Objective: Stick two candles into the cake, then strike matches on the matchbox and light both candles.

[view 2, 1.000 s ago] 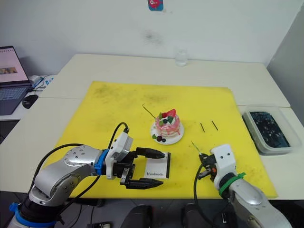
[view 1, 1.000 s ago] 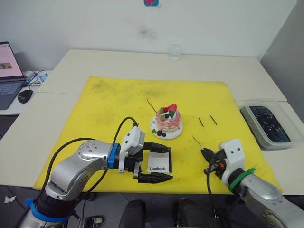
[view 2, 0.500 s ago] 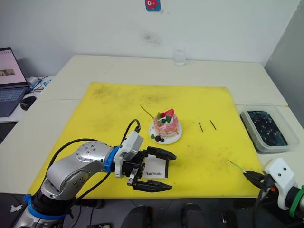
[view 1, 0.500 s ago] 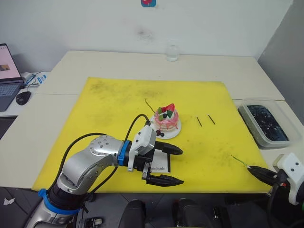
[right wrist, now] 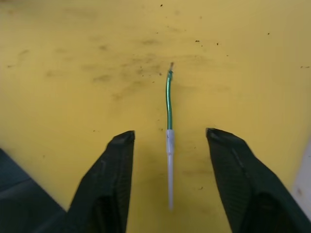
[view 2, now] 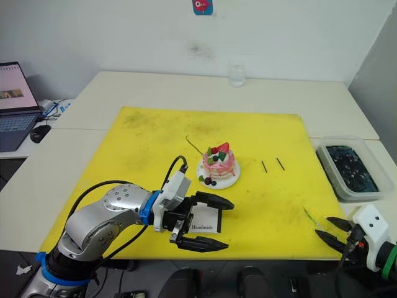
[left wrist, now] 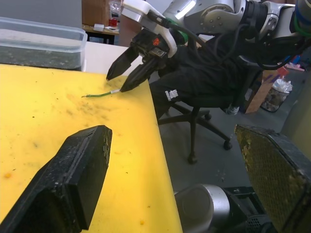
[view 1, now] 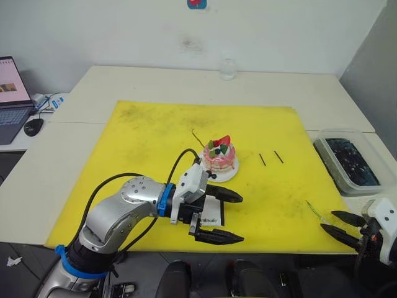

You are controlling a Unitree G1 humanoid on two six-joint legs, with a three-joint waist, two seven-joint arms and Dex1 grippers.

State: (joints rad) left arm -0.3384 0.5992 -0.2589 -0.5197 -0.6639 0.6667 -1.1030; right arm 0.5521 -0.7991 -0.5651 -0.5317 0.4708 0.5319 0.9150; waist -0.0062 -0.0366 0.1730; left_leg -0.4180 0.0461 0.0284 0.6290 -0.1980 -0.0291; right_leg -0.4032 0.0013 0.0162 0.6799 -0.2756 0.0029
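Observation:
The pink cake (view 1: 219,156) sits on its white plate mid-mat. One thin candle (view 1: 197,137) slants up at the cake's far left side. The second candle (right wrist: 168,107), green with a pale end, lies flat on the yellow mat (view 1: 155,143) near its front right corner. My right gripper (view 1: 329,221) is open, one finger on each side of this candle and not touching it. My left gripper (view 1: 241,218) is wide open, and the white matchbox (view 1: 209,215) lies on the mat below it. Two short dark matches (view 1: 270,158) lie right of the cake.
A clear plastic tub (view 1: 347,161) with dark contents stands off the mat at the right. A glass (view 1: 227,68) is at the table's back. A laptop (view 1: 11,93) and mouse are far left. Beyond the table's front edge is an office chair (left wrist: 194,131).
My right gripper carried the candle from mid-front to the mat's front right corner, then opened and let it go onto the mat. My left gripper edged right, nearer the cake.

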